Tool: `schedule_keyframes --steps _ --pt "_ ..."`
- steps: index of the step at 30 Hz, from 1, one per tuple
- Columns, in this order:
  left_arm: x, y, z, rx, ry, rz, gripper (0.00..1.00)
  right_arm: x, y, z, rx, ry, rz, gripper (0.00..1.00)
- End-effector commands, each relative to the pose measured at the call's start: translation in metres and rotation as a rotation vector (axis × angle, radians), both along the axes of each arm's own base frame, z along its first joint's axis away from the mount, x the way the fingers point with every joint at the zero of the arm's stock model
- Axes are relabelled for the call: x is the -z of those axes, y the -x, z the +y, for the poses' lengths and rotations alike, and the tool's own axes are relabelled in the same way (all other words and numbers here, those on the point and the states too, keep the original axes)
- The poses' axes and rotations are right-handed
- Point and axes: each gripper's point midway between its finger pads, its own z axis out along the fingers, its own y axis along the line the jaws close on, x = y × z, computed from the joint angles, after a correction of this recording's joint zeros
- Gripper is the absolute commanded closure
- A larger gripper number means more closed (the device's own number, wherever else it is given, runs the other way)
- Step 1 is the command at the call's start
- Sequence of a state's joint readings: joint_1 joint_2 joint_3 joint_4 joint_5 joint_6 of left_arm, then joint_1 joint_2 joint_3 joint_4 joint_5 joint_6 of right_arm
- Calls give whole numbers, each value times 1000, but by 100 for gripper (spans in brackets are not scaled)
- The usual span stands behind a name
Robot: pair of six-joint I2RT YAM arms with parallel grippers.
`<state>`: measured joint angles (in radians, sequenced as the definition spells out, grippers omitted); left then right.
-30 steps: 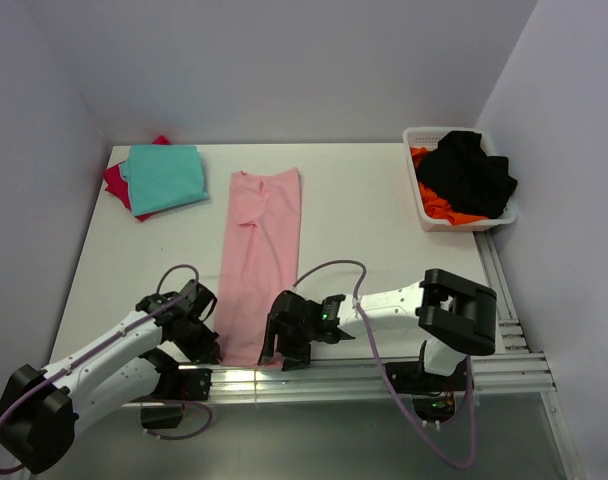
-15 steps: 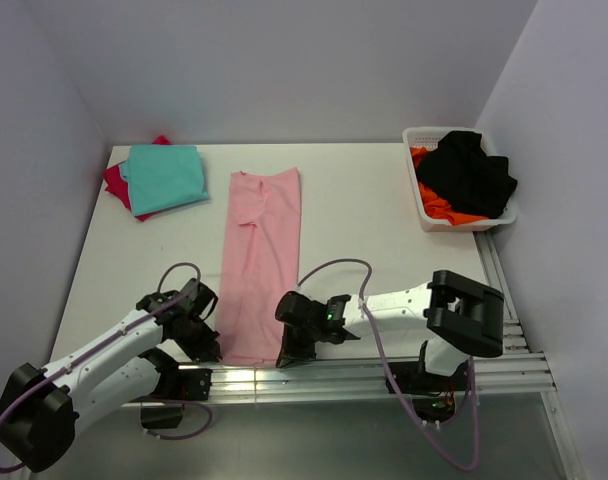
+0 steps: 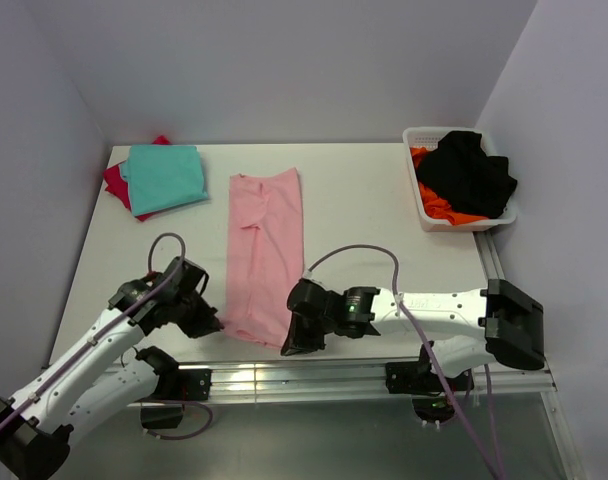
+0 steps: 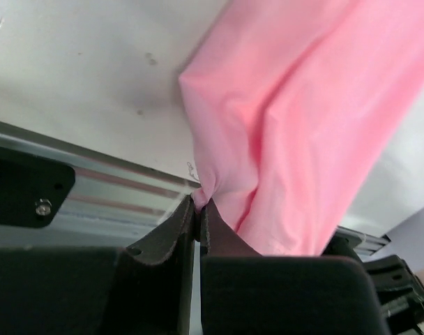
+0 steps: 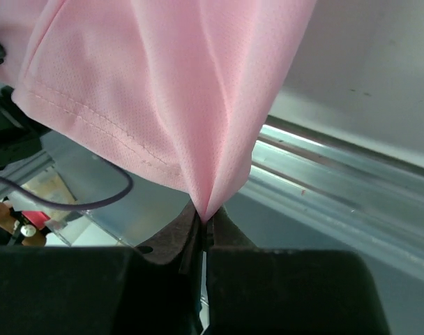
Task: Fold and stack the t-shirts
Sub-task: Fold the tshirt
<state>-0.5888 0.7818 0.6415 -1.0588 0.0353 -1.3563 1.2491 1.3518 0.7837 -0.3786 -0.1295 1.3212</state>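
Observation:
The light pink t-shirt (image 3: 264,250) lies as a long folded strip down the middle of the table. My left gripper (image 3: 216,325) is shut on its near left corner, and the cloth (image 4: 282,125) bunches between the jaws (image 4: 199,204). My right gripper (image 3: 287,345) is shut on the near right corner, where a pinched fold (image 5: 191,105) rises from the fingertips (image 5: 208,222). The near hem is lifted off the table between the two grippers. A folded teal t-shirt (image 3: 166,176) rests on a red/magenta t-shirt (image 3: 115,180) at the far left corner.
A white basket (image 3: 426,212) at the far right holds black and orange clothes. An aluminium rail (image 3: 314,375) runs along the table's near edge, just below both grippers. Walls close the table on the left, back and right.
The right gripper has closed on the shirt's near right corner. Both grippers have lifted the near hem and carried it slightly away from the rail; the right arm has shifted a little to the right.

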Motion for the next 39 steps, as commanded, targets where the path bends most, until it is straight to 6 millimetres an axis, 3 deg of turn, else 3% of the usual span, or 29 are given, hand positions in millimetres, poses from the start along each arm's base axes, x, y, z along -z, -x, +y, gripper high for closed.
schedule_keyframes --steps 1,5,8,18,22,24,25,26,28,29,30,31,32,33,34,35,36,37,38,39 --pt "-34 -10 8 15 -55 -55 100 -29 -16 -6 20 30 -60 100" --pt "-64 -29 1 27 -63 -101 100 -58 -43 -2 39 -4 -103 100" --pt "-85 -51 -9 43 -64 -150 100 -64 -71 -8 61 3 -126 100" --pt "-84 -112 -19 57 -106 -144 100 -63 -159 -28 81 59 -165 100" --pt "-75 -141 -13 40 -122 -127 100 -51 -185 -25 48 92 -148 100" --pt "-69 -158 -15 52 -130 -114 100 -56 -200 -21 48 86 -155 100" --pt "-66 -166 -13 43 -133 -112 100 -46 -205 -20 35 104 -139 100" --pt "-63 -173 -12 45 -139 -106 100 -52 -214 -14 32 93 -152 100" --pt "-53 -195 -12 51 -150 -93 100 -39 -230 -13 34 112 -127 100" --pt "-54 -208 -13 53 -149 -109 99 -46 -242 -8 38 101 -141 100" --pt "-37 -219 -12 69 -168 -76 93 -44 -251 -7 46 109 -140 100" --pt "-32 -237 -9 60 -161 -95 76 -40 -271 -5 62 127 -136 100" --pt "-35 -257 -6 54 -161 -126 68 -38 -282 -4 69 133 -134 98" --pt "-12 -270 3 52 -166 -70 38 -38 -295 -3 78 137 -133 86" --pt "-9 -280 1 62 -142 -62 25 -18 -307 -3 79 165 -105 66" --pt "-24 -304 3 62 -130 -102 15 -41 -332 -3 113 142 -138 15" --pt "-8 -314 8 71 -151 -61 10 -44 -343 -3 122 139 -141 0" --pt "-11 -323 14 70 -163 -59 5 -54 -359 0 131 128 -147 0" --pt "-34 -339 16 68 -180 -101 3 -60 -371 -8 158 130 -153 0" --pt "-35 -344 19 77 -195 -97 3 -68 -377 -11 170 121 -162 0"
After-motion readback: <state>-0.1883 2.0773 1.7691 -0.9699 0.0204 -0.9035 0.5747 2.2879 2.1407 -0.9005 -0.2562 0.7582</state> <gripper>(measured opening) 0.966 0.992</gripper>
